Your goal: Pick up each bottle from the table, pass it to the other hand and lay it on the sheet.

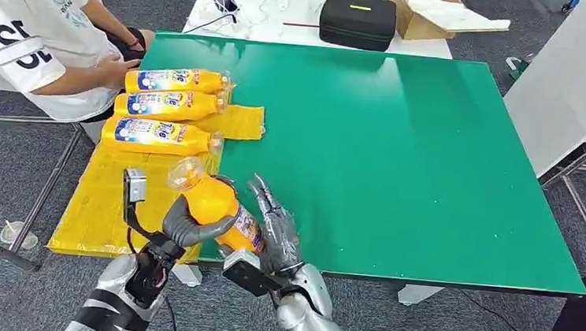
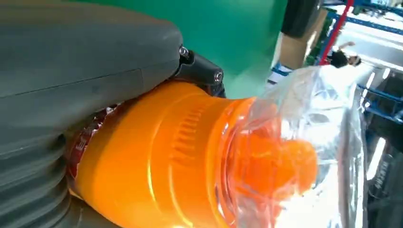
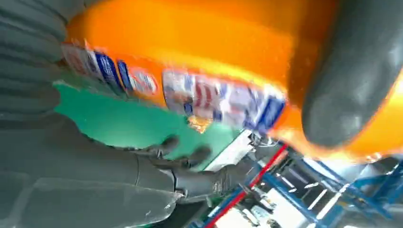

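While the orange bottle [image 1: 219, 207] hangs over the near edge of the green table [image 1: 401, 158], I see my left hand [image 1: 182, 228] wrapped around it. My right hand [image 1: 277, 231] sits against its other side, fingers straight. Three more bottles [image 1: 164, 108] lie on the yellow sheet [image 1: 105, 206], beside a seated person [image 1: 39, 35].

you can't read the held bottle's [image 3: 199, 61] label in the right wrist view; it is smeared by blur. the left hand's [image 1: 190, 228] thumb covers the bottle's middle in the head view, and the right hand [image 1: 277, 231] hides its base. the clear wrap over the cap [image 2: 285, 166] blurs it. the person [image 1: 32, 26] is cut off by the frame edge, and their hands are partly hidden behind the table [image 1: 402, 142].
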`<state>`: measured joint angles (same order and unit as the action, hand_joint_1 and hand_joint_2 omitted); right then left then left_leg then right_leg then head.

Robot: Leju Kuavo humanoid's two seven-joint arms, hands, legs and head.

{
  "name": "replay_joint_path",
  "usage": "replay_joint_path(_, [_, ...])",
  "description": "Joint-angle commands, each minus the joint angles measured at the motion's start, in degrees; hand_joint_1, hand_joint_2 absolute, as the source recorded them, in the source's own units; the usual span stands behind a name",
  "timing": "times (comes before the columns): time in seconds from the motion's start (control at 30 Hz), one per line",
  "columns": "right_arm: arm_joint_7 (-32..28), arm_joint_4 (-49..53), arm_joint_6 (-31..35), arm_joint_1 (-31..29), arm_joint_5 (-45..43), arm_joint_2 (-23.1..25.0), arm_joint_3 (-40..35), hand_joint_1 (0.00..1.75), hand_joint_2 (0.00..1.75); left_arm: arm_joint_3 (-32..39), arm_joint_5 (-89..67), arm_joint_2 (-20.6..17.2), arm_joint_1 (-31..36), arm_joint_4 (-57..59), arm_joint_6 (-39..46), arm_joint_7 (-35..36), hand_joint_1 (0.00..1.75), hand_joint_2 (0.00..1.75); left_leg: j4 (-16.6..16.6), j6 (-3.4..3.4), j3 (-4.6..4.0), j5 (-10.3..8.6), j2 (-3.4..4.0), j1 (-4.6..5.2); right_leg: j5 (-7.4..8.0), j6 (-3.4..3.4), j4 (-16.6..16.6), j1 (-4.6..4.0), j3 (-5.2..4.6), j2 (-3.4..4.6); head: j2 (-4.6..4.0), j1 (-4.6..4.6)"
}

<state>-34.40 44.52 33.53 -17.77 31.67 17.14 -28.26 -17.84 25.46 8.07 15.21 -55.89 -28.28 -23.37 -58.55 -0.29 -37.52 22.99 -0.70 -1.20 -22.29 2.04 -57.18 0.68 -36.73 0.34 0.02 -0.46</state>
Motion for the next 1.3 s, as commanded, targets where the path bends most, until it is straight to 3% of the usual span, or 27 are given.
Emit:
replay_joint_path(0.03, [1.7,8.1,-5.0,-0.8,-3.0,-2.2,1.5,0.00,0.00,6.4,-2.0,0.0,5.4,2.5,8.1,0.5,1.75,1.75,0.0,0.04,0.04,0.01,-0.01,0.00,-0.02,-0.04,0.0,-0.02,0.05,-0.06,-0.02,0.02])
replay_joint_path(0.17, [1.2,13.2,-6.6,1.1,-5.4,-2.4,1.0,0.00,0.00,11.6,-1.6,0.7,8.0,4.9,12.3,0.6,1.75,1.75,0.0,0.05,0.15,0.05,0.01,-0.03,-0.07,-0.07,0.0,-0.06,0.15,-0.12,-0.02,0.00])
replay_joint_path(0.47, [1.7,15.6,-10.2,2.3,-10.5,-2.6,1.4,0.00,0.00,15.3,-5.2,0.3,10.1,1.8,17.9,-2.7,1.75,1.75,0.0,0.05,0.14,0.04,0.04,-0.02,-0.06,-0.05,0.0,-0.05,0.13,-0.09,-0.02,0.00])
replay_joint_path(0.53, [0.9,15.8,-10.0,2.5,-11.8,-2.6,2.0,0.00,0.00,14.2,-11.7,-0.4,10.5,-0.2,22.5,-6.6,1.75,1.75,0.0,0.06,0.20,0.06,0.07,-0.01,-0.07,-0.06,0.0,-0.04,0.18,-0.08,-0.02,0.00])
replay_joint_path(0.6, [-0.1,17.1,-10.0,3.0,-13.7,-2.6,3.2,0.00,0.00,11.0,-26.5,-2.3,11.1,-3.2,32.2,-10.4,1.75,1.75,0.0,0.03,0.01,0.00,0.03,-0.03,-0.02,-0.05,0.0,-0.06,0.01,-0.10,-0.02,0.00])
replay_joint_path(0.63, [-0.1,17.8,-10.5,3.1,-13.9,-2.9,3.1,0.00,0.00,12.1,-27.5,-1.9,11.1,-4.0,32.0,-9.9,1.75,1.75,0.0,0.05,0.14,0.05,0.00,-0.03,-0.08,-0.07,0.0,-0.07,0.15,-0.16,-0.02,0.00])
replay_joint_path(0.67, [-0.7,18.7,-10.1,3.3,-14.8,-2.7,3.9,0.00,0.00,9.8,-37.3,-3.2,11.3,-4.7,39.2,-11.7,1.75,1.75,-0.1,0.04,0.06,0.04,-0.01,-0.04,-0.07,-0.07,0.0,-0.07,0.07,-0.15,-0.02,0.00])
replay_joint_path(0.87, [-0.5,19.9,-11.0,2.9,-18.0,-3.0,6.0,0.00,0.00,3.5,-61.8,-8.1,11.8,-4.6,48.0,-9.5,1.75,1.75,0.0,0.05,0.14,0.04,0.06,0.01,-0.06,-0.06,0.0,-0.03,0.10,-0.08,0.00,0.00])
replay_joint_path(1.03, [-0.4,20.1,-12.2,3.1,-19.2,-3.7,7.4,0.00,0.00,0.2,-71.7,-12.6,12.5,-3.3,44.3,-8.2,1.75,1.75,0.0,0.09,0.44,0.15,0.20,0.01,-0.12,-0.10,0.0,-0.04,0.38,0.02,-0.02,0.00])
replay_joint_path(1.3, [-0.9,22.8,-14.4,4.8,-20.8,-3.7,9.5,0.00,0.00,-4.2,-76.9,-19.5,14.3,1.1,33.9,-6.3,1.75,1.75,0.0,0.02,0.14,0.03,0.19,-0.01,-0.01,-0.06,0.0,-0.04,0.04,0.03,-0.02,-0.02])
